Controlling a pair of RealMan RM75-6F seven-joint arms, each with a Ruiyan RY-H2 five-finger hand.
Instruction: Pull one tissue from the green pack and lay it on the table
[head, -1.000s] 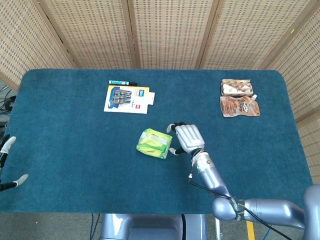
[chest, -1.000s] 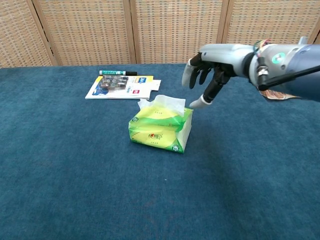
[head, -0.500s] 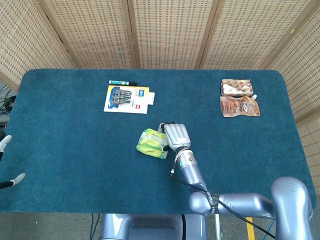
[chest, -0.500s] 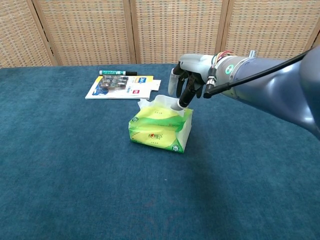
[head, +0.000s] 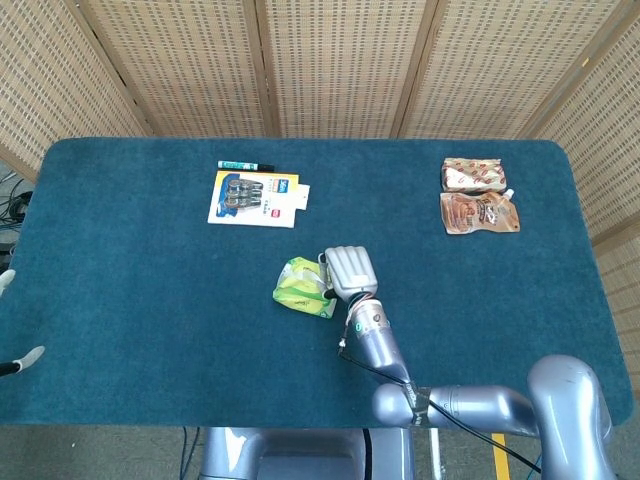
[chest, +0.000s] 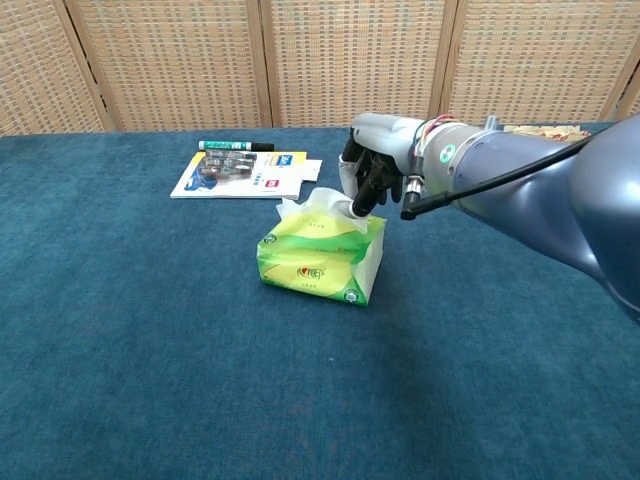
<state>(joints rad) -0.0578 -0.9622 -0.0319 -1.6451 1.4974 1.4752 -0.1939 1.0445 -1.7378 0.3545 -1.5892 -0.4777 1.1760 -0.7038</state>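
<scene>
The green tissue pack (chest: 315, 258) lies near the middle of the blue table (chest: 150, 360), with a white tissue (chest: 325, 207) standing up from its top slot. My right hand (chest: 372, 170) is over the pack's right end, fingers curled down, one pale fingertip (chest: 357, 208) touching the tissue's right edge. Whether the tissue is pinched does not show. From above, the right hand (head: 349, 272) covers the right side of the pack (head: 300, 287). Only two fingertips of my left hand (head: 28, 357) show at the left edge, spread apart and holding nothing.
A battery card (head: 254, 197) and a teal marker (head: 244, 164) lie behind the pack to the left. Two brown snack pouches (head: 478, 212) sit at the far right. A wicker screen (head: 330, 60) closes off the back.
My right hand has moved left from beside the pack onto its right end and curled its fingers down to the tissue. The left fingertips slid slightly further out of view.
</scene>
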